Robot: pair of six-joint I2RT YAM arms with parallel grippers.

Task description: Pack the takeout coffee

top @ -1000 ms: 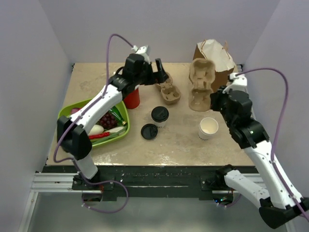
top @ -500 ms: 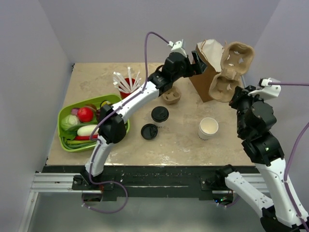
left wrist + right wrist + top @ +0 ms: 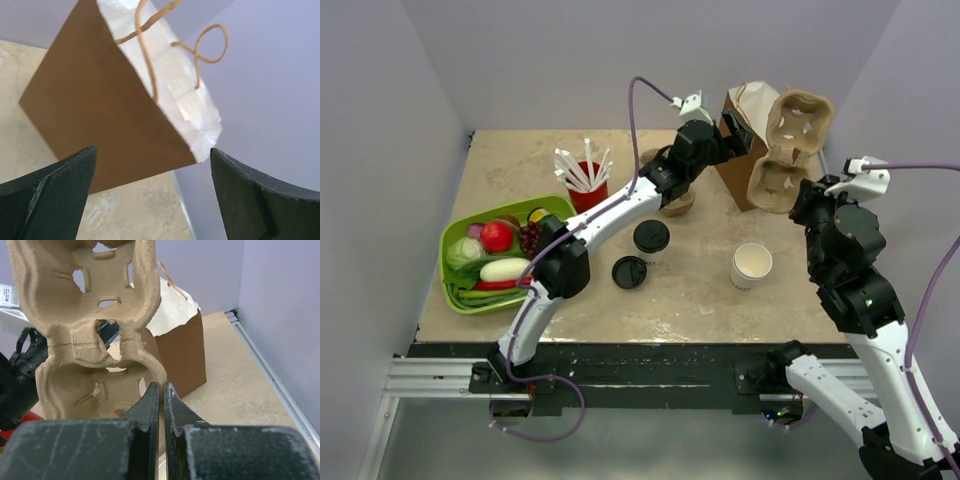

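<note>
The right gripper (image 3: 161,391) was pinched narrow on the lower rim of the cardboard cup carrier (image 3: 90,355), holding it up on end in the air just beside the brown paper bag (image 3: 182,352). The left gripper (image 3: 152,155) stood wide with nothing between its fingers, facing the side of the bag.

The takeout coffee (image 3: 651,240) stood upright on the table (image 3: 705,300), well apart from both grippers. The loose black lid (image 3: 629,272) lay just beside it and the lidless cup (image 3: 752,265) was off to its right.

The coffee's paper wall would likely dent under a hard squeeze, and the lid is probably only pressed on, so lifting by it risks popping it off. The safer hold looked to be around the wall just under the lid, where the rim stiffens it, kept level in case it is full.
</note>
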